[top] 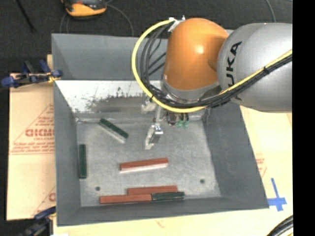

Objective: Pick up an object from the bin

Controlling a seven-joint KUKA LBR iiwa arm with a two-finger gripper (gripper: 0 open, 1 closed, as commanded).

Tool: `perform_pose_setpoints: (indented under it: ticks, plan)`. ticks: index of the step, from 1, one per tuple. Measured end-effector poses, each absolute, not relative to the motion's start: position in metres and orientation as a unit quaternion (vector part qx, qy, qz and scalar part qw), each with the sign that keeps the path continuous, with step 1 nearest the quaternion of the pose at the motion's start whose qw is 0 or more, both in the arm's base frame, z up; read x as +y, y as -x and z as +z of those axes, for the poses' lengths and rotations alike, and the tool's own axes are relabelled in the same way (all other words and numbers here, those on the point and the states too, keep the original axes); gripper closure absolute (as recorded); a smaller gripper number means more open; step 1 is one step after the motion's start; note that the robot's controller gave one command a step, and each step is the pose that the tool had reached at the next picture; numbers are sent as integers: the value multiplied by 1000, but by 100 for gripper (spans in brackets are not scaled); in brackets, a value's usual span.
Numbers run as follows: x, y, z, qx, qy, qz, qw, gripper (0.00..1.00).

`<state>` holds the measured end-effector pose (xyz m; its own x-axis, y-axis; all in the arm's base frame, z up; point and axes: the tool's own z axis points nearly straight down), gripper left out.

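Note:
My gripper hangs under the orange wrist cover, above the bin floor a little behind the middle. Nothing shows between its metal fingers. Just in front of it lies a red-brown bar with a white edge, flat and nearly level. To its left a dark green bar lies at a slant near the back wall.
Another dark green bar lies upright along the left wall. Along the front wall lie two red-brown bars and a short dark green one.

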<state>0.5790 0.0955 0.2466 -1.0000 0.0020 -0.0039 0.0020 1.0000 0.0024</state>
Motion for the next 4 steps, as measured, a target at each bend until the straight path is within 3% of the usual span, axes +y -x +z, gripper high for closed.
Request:
perform_pose_setpoints:
  ticks: [1,2,3,4]
  plan:
    - [96,-579,247,1000,-1,1,2,0]
    - [76,-557,206,1000,22,0,6,0]
    - [57,-561,149,1000,-13,1,3,0]
    - [66,-535,84,996,89,0,-1,100]
